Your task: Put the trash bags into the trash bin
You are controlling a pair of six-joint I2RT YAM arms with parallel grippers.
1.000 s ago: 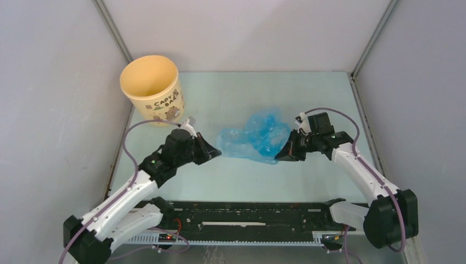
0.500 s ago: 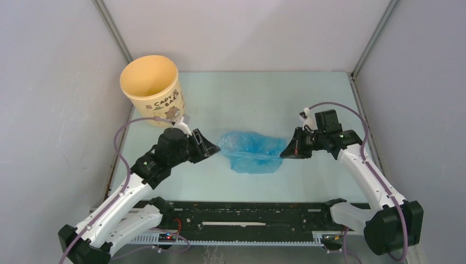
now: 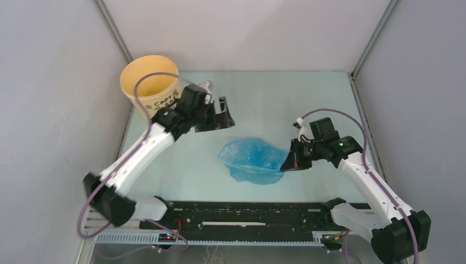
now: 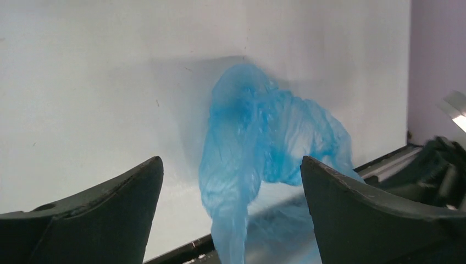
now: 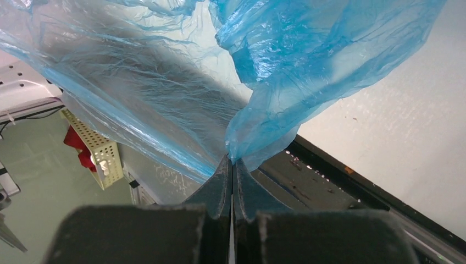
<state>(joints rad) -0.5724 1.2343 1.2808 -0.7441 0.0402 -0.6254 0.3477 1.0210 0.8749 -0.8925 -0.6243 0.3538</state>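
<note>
A crumpled translucent blue trash bag (image 3: pixel 251 159) lies on the pale table in front of the arms. My right gripper (image 3: pixel 286 164) is shut on its right edge, and the right wrist view shows the film (image 5: pixel 308 66) pinched at the closed tips of this gripper (image 5: pixel 232 160). My left gripper (image 3: pixel 222 114) is open and raised just right of the tan-yellow trash bin (image 3: pixel 149 82), apart from the bag. In the left wrist view the bag (image 4: pixel 258 126) shows between that gripper's (image 4: pixel 231 162) spread fingers (image 4: pixel 126 192), touching neither.
The bin stands in the far left corner against the grey walls. A black rail (image 3: pixel 247 212) runs along the near table edge. The right arm's dark body (image 4: pixel 439 165) shows at the right edge of the left wrist view.
My left gripper has let go of the bag's left end, opened wide and swung up and back toward the bin. The bag has slumped, and the right gripper has drawn it nearer.
</note>
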